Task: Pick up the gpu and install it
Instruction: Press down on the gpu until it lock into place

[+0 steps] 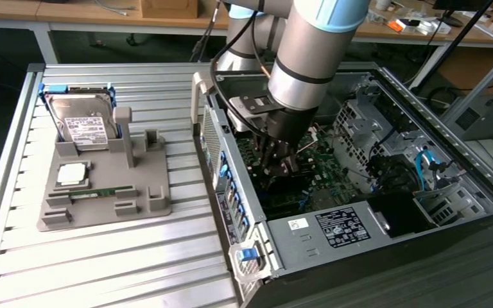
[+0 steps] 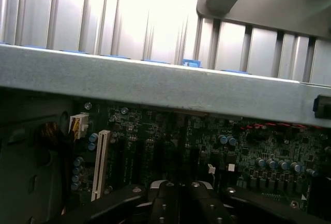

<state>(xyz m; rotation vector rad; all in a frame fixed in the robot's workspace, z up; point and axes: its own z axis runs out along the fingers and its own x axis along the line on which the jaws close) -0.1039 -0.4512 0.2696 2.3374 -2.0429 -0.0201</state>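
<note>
The hand (image 1: 277, 168) is lowered inside the open computer case (image 1: 452, 147), directly above the motherboard (image 2: 243, 141). Its fingers are fully closed. Nothing is held between them. The gray holder (image 1: 101, 192) with the hard drive (image 1: 85, 122) sits well apart on the surface (image 1: 101, 269).
</note>
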